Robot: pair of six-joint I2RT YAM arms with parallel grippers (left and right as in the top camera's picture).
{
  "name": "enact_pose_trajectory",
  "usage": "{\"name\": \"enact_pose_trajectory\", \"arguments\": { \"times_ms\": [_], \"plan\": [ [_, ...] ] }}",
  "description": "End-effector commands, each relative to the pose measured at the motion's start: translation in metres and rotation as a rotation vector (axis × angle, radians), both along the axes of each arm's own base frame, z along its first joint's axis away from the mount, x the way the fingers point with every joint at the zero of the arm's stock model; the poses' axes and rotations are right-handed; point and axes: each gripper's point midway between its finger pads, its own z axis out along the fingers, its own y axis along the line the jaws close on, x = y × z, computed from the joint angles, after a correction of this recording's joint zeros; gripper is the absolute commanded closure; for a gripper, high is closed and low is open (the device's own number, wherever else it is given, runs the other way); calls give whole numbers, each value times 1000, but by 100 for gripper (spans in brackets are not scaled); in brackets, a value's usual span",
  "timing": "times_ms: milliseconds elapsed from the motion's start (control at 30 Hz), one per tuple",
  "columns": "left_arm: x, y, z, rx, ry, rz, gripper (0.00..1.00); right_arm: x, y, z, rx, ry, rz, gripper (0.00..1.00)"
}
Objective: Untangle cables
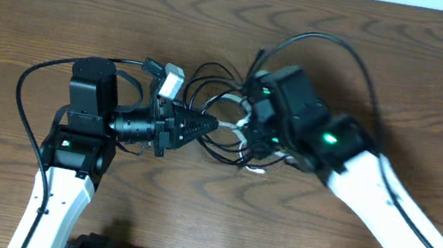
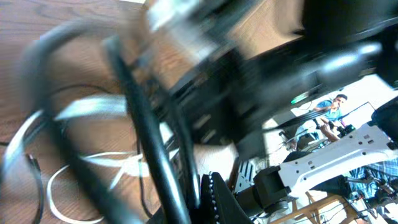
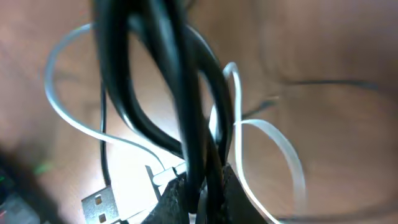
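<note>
cables (image 1: 223, 123) — tangled loops, long axis left-right

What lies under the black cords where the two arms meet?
Some white cable loops and a USB plug, over the wooden table. Directly beneath the black cords, the rest is covered.

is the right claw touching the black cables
Touching: the right wrist view shows the right claw pinching the black cables between its fingers.
</note>
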Motion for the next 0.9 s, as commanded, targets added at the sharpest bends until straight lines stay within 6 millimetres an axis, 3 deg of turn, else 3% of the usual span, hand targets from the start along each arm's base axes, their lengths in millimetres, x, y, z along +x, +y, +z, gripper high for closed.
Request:
{"name": "enact_pose_trajectory", "arguments": {
  "times_ms": [0, 200, 567, 733, 867],
  "plan": [
    [-4, 0, 7, -11, -24, -15, 92, 17, -61, 50, -98, -231, -208, 99],
    [-4, 0, 7, -11, -24, -15, 92, 4, -139, 109, -131, -421, -433, 99],
    [-4, 0, 7, -11, -23, -15, 92, -40, -247, 169, -121, -613, -774, 99],
    [-4, 0, 7, -11, -23, -15, 92, -58, -280, 179, -158, -657, -900, 99],
    [-4, 0, 7, -11, -23, -15, 92, -57, -273, 176, -115, -633, -869, 99]
  ]
}}
